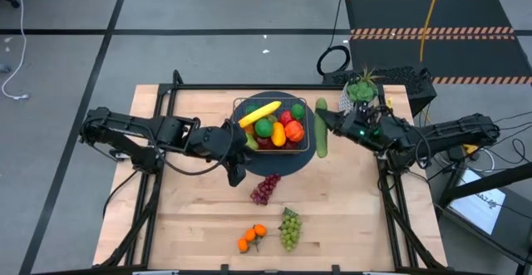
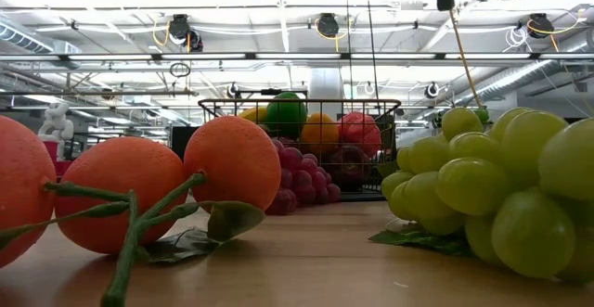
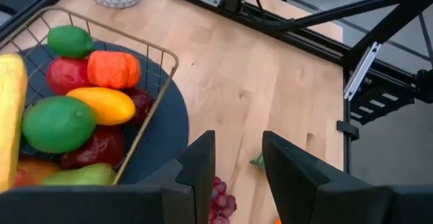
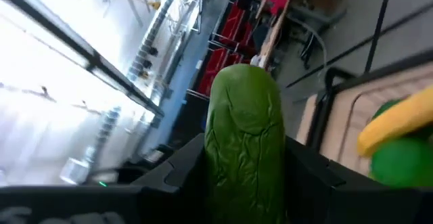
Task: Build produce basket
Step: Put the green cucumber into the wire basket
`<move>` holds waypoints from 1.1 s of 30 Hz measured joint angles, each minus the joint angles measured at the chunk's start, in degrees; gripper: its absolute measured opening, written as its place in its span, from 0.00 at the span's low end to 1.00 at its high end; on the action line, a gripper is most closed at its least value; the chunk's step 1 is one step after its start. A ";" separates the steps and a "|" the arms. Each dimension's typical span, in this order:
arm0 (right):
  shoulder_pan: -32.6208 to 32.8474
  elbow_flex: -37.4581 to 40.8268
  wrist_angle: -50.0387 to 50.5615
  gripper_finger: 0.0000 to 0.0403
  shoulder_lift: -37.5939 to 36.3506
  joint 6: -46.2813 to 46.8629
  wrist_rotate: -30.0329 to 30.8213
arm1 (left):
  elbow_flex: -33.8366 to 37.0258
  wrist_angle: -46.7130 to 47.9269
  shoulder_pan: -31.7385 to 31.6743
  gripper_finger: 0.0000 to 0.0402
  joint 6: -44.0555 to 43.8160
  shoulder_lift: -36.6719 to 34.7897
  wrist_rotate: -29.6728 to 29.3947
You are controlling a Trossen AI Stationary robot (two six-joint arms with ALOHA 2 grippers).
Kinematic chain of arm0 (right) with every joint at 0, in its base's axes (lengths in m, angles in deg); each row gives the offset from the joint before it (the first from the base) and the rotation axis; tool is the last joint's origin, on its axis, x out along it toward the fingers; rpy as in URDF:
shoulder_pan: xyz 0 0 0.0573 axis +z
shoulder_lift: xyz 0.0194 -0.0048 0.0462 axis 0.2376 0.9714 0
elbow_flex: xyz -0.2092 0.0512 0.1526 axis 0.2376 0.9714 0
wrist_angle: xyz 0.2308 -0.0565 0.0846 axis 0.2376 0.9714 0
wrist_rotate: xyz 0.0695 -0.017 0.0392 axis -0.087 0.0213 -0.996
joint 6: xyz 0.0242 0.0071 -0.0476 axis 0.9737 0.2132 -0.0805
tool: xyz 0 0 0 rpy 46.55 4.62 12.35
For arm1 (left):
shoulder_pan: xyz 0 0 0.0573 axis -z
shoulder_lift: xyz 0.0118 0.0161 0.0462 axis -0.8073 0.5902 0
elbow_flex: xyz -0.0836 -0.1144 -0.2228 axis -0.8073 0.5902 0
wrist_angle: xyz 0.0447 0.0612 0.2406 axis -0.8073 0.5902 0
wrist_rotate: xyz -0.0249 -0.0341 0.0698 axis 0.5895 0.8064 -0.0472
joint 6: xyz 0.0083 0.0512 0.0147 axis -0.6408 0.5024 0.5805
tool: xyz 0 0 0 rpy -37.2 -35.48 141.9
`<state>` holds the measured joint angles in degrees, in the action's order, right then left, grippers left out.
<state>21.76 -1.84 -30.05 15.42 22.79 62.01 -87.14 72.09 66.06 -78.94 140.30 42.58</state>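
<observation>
Orange toy oranges (image 2: 121, 191) and green grapes (image 2: 501, 196) wait on the wooden bench (image 1: 191, 217). The right claw (image 1: 326, 124) grips a green cucumber (image 4: 245, 149) beside the square wire-mesh basket (image 1: 306, 146), ready for loading; the left claw (image 3: 237, 176) hangs part-open, empty.

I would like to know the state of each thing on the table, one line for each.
basket: filled with produce, on the round dark mat
cucumber: held by right pincer, beside the basket
left pincer: open, empty, near the basket
purple grapes: lying on the table
green grapes: lying on the table
oranges: lying on the table
</observation>
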 joint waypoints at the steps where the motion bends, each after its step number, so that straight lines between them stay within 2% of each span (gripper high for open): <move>1: -0.13 0.02 0.04 0.37 0.02 -2.46 -0.02 | 0.00 0.27 0.11 0.30 -0.96 0.00 0.01; 5: -0.17 0.02 0.02 0.37 0.02 -13.61 -0.11 | 0.00 1.11 1.10 0.30 -3.81 0.00 0.01; 11: 0.33 0.02 0.12 0.37 0.36 -37.35 -3.03 | 0.00 5.07 1.92 0.30 -0.61 0.00 0.10; 13: 0.32 0.07 0.26 0.37 0.82 -40.75 -3.12 | 0.00 6.70 1.63 0.30 -1.28 0.00 0.06; 15: -0.43 0.11 -0.43 0.37 1.69 -38.27 -1.50 | 0.00 8.12 1.55 0.30 -2.32 0.00 0.03; 18: -2.00 0.11 -1.28 0.37 4.03 -28.94 1.49 | 0.00 9.65 1.57 0.30 -2.52 0.00 -0.01; 28: -7.04 0.11 -17.74 0.37 21.06 -15.59 1.27 | 0.00 10.30 -0.03 0.30 -2.81 0.02 -0.69; 33: -10.38 0.11 -19.63 0.37 28.49 -8.01 1.22 | 0.00 10.28 -0.20 0.30 -5.34 0.02 -0.65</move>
<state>11.38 -1.73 -49.68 43.92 14.78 63.24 -87.14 82.36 65.86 -84.28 140.32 41.92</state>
